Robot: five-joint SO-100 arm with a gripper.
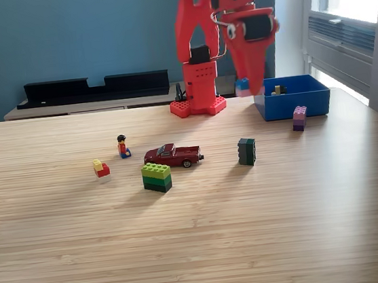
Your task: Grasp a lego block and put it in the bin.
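My red gripper hangs above the table just left of the blue bin and is shut on a small blue and pink lego block. The block is held above the table, level with the bin's rim and outside its left wall. A small dark object lies inside the bin. More lego blocks sit on the table: a purple one in front of the bin, a dark green one, a lime and green stack and a yellow and red one.
A dark red toy car and a small figure stand mid-table. The arm's red base is at the table's far edge. A black rack runs along the blue wall behind.
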